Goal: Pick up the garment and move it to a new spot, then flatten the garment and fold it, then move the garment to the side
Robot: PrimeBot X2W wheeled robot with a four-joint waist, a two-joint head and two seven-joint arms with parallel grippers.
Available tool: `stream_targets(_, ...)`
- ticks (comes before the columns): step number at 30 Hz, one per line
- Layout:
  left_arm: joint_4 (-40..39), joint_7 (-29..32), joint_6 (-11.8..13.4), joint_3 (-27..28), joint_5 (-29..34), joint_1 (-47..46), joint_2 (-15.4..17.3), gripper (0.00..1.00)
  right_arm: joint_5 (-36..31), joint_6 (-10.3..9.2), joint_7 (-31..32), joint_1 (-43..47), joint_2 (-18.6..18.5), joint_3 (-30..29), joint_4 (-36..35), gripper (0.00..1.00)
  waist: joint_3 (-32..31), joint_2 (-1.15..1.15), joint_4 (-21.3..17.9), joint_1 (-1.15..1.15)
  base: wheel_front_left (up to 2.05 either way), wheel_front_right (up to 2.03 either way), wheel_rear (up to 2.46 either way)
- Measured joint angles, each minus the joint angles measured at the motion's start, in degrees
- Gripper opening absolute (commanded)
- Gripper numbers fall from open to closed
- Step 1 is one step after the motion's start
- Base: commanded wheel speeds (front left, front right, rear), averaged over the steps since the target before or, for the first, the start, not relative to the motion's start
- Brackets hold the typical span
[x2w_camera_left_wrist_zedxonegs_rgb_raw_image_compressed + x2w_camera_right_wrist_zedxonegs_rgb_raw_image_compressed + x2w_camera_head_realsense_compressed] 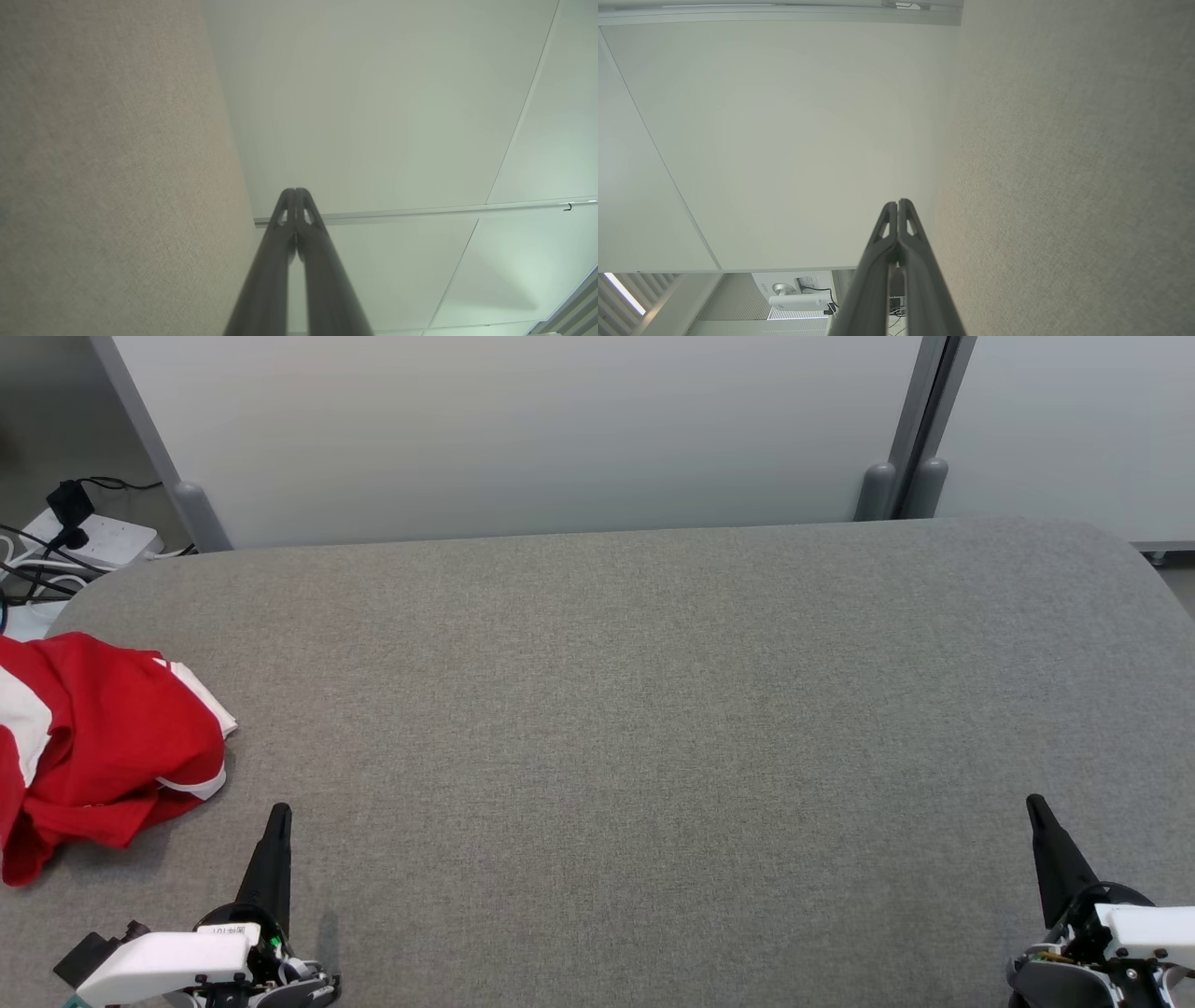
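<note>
The garment [93, 737] is a crumpled red cloth with white panels and trim, lying at the far left edge of the grey table [653, 709]. My left gripper [278, 814] sits at the lower left, just right of and below the garment, apart from it. Its fingers are pressed together and hold nothing, as the left wrist view confirms for the left gripper [295, 191]. At the lower right my right gripper [1034, 803] is shut too and empty. In the right wrist view the right gripper [898, 203] has its tips touching.
A white partition wall [523, 429] with grey posts [910, 476] runs behind the table. A power strip with black cables [75, 537] lies on the floor at the back left. The table's rounded corners fall away at left and right.
</note>
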Motion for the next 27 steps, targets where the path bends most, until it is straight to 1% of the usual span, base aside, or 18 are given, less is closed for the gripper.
stream_targets(27, 0.0, 0.0, 0.0, 0.0, 0.0, 0.0, 0.0, 0.00, 0.0, 0.00, 0.0, 0.0, 0.0, 0.0, 0.0, 0.00, 0.0, 0.00, 0.0, 0.00, 0.00, 0.00, 0.00)
